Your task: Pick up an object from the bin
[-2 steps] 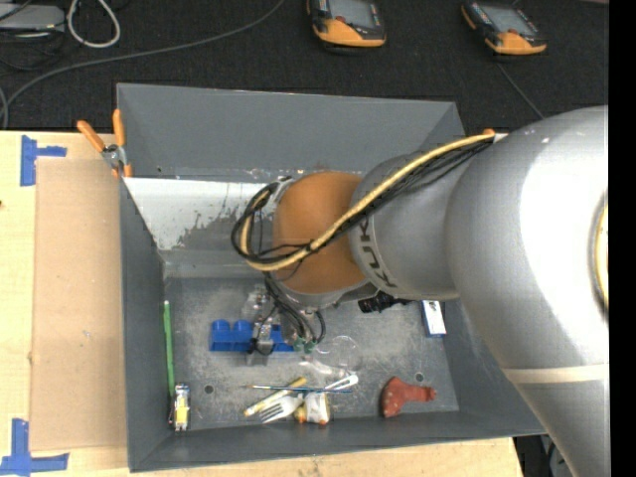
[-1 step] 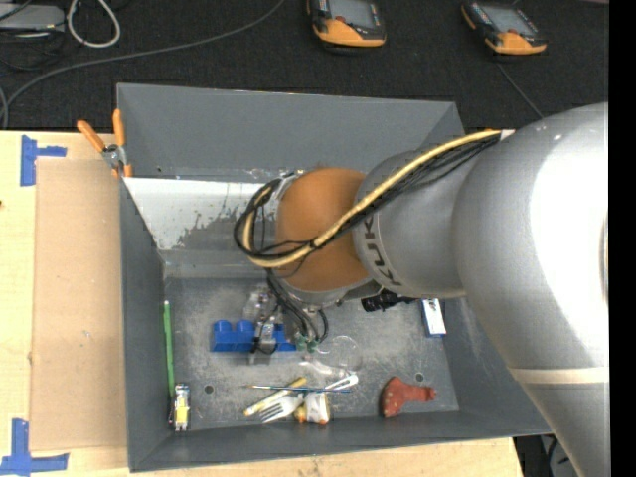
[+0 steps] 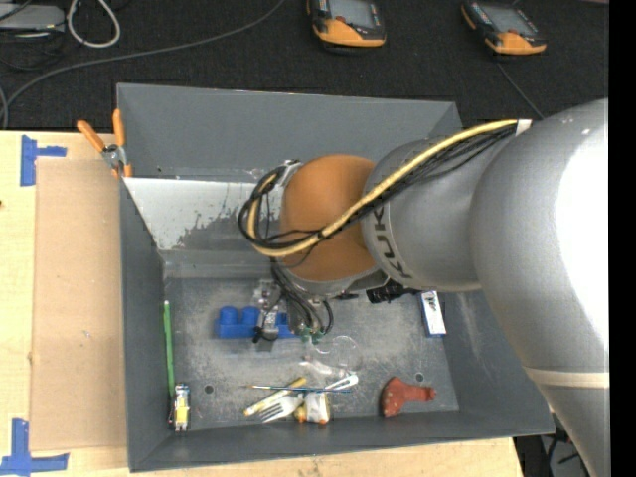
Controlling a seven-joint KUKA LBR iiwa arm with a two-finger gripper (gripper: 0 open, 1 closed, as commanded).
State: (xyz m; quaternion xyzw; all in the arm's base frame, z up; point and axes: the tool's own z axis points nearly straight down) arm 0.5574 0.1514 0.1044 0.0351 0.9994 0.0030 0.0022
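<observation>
The claw is hanging low over the floor of the grey bin, tucked under the arm's orange wrist cover, and it is meeting the near end of a blue blocky plastic piece whose body is stretching away to the claw's left in the view. I cannot tell whether the claw is open or closed from this angle, so I am not calling this a grasp. The trouble I am watching for is an off-centre bite: the claw is sitting at the very end of that blue piece, not over its middle, so a squeeze may be pivoting it or squirting it away leftward. The claw also looks very close to the metal floor, so it may be scraping. Just below the claw some clear crinkled plastic is lying, and a little further down a pale plastic fork is tangling with small scraps; either may be getting dragged along. A reddish-brown piece is lying well off to the claw's lower right and a thin green stick well to its left, both looking safely out of the way.
</observation>
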